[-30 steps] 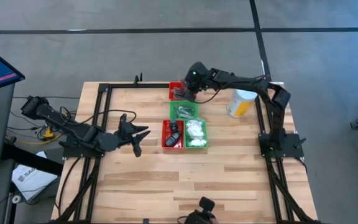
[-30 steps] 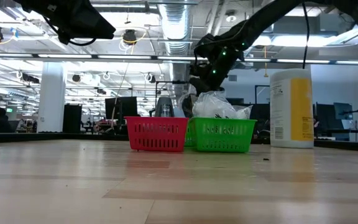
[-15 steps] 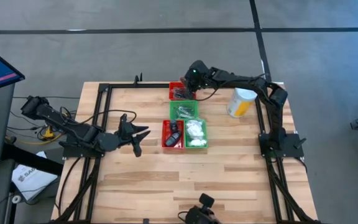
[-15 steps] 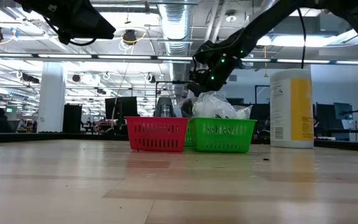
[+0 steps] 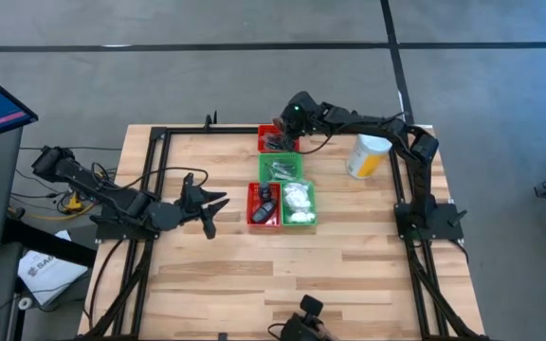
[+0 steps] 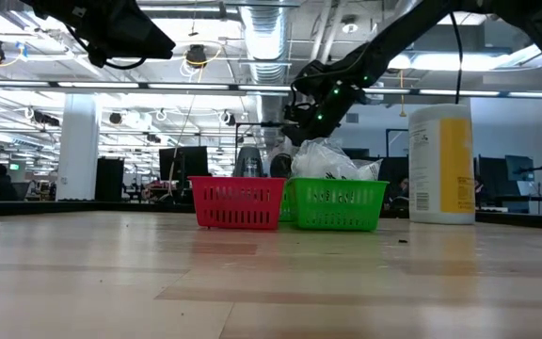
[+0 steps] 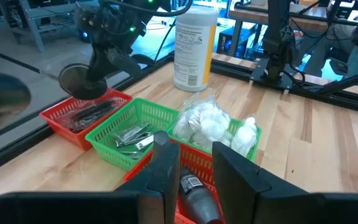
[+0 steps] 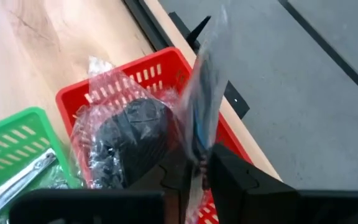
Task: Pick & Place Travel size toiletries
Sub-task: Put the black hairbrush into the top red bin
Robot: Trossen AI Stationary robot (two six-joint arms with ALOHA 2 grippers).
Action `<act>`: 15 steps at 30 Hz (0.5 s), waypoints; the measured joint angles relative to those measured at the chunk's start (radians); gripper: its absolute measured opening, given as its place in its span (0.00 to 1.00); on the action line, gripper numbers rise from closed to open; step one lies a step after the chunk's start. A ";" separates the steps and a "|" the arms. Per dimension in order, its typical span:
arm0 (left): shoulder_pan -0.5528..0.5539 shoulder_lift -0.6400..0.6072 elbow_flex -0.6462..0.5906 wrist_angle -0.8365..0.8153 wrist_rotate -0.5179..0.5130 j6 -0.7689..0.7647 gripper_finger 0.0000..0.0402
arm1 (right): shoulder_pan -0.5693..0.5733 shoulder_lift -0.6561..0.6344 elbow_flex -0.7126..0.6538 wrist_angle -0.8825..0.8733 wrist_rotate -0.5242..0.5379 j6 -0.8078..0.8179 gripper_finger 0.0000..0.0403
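Note:
My right gripper (image 8: 199, 171) hangs over the far red tray (image 8: 160, 62) at the table's far middle, shut on a clear packet (image 8: 202, 87). That packet holds a dark round disc (image 7: 78, 82). More dark wrapped packets (image 8: 129, 140) lie in this tray. Nearer are a green tray (image 5: 281, 168) with shiny packets, a second red tray (image 5: 263, 204) and a green tray with white puffs (image 5: 299, 202). My left gripper (image 7: 194, 171) waits open at the table's left, above the wood, with nothing between its fingers. My right gripper pinches the clear packet by one edge (image 8: 197, 158) between its two fingers. The fingers slant down from the table's right side. The packet reaches out past the fingertips, seen edge-on, and hangs clear above the far red tray.
A tall yellow canister with a white lid (image 5: 368, 156) stands to the right of the trays. A black metal frame (image 5: 159, 133) runs round the table's edges. Bare wood lies between the trays and the near edge.

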 joint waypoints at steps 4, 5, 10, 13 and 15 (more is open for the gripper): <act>0.000 0.000 0.000 0.001 0.000 0.000 0.22 | 0.011 0.000 0.000 0.000 0.000 -0.028 0.13; 0.000 0.000 0.000 0.001 0.000 0.000 0.22 | 0.015 0.000 0.000 0.001 -0.001 -0.032 0.13; 0.000 0.000 0.000 0.001 0.000 0.000 0.22 | 0.031 0.000 0.000 0.003 -0.004 -0.035 0.19; 0.000 0.000 0.000 0.001 0.000 0.000 0.22 | 0.038 0.000 0.000 0.000 -0.005 -0.039 0.25; 0.000 0.000 0.000 0.001 0.000 0.000 0.22 | 0.045 0.000 0.000 0.003 -0.004 -0.034 0.30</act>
